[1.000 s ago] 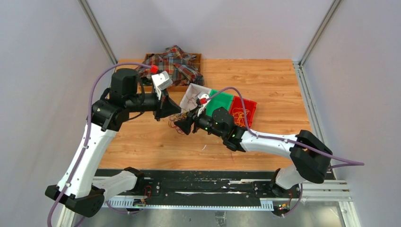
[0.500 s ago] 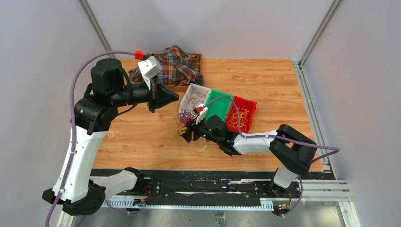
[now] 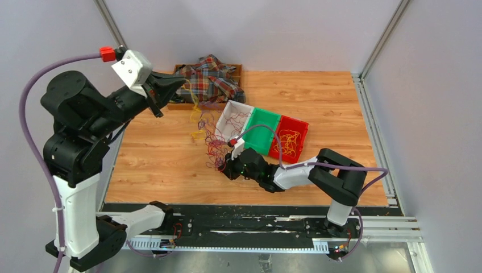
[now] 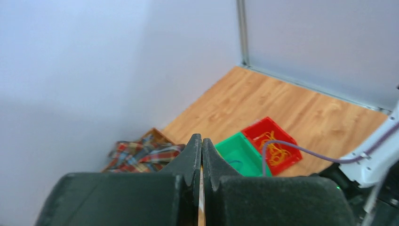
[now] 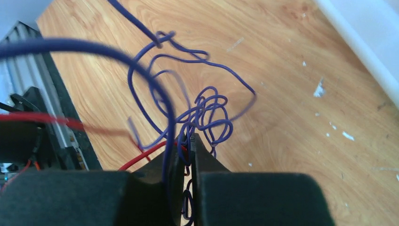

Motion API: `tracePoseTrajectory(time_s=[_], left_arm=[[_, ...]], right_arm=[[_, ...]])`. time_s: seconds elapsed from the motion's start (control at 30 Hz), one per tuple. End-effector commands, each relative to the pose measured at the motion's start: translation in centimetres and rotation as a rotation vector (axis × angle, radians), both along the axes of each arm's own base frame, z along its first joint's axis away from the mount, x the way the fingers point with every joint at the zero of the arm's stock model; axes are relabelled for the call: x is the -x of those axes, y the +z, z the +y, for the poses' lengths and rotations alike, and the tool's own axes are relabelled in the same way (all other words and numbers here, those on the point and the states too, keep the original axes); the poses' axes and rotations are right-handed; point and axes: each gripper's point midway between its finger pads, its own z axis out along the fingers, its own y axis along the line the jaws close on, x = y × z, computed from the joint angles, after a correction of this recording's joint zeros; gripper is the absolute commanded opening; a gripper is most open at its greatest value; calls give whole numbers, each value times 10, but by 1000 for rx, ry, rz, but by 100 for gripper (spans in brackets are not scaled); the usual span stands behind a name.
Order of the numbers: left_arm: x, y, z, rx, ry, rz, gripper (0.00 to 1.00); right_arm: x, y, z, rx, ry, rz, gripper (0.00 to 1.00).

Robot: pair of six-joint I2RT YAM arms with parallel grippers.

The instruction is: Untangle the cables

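The cables form a loose web of yellow, red and purple wire, stretched between my two grippers above the wooden table. My left gripper is raised high at the back left and shut on the web's top strands. In the left wrist view, a thin pale strand runs between the closed fingers of the left gripper. My right gripper sits low near the front of the table. In the right wrist view, the right gripper is shut on the purple and red cables.
Three joined bins stand right of the tangle: a white bin with a few wires, a green bin and a red bin holding yellow wire. A wooden tray with plaid cloth lies at the back. Grey walls close in on both sides.
My left arm has swung up and back to the left, pulling the cables out into a long web. My right gripper has moved down toward the near edge and shut on the lower strands.
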Motion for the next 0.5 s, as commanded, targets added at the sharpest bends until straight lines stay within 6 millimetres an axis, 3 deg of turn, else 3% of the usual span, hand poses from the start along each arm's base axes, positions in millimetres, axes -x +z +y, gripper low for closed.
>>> tracePoseTrajectory(time_s=[0.0,0.07,0.23,0.33,0.47], left_arm=[[-13,19,20,-32,130,-123,0],[-15,2,20,-65,129,-105,0],[-18,-47,21,-146,127,-45,0],[-21,-66,22,-188,127,-29,0],[-21,-73,21,-205,119,-26,0]], right_arm=[[0,-10,-3,69,-29,3,10],[-1,11,-4,51,-23,-38,34],[-2,81,-6,-34,7,-172,66],[-2,120,-7,-62,30,-243,74],[0,160,-11,-111,50,-327,79]])
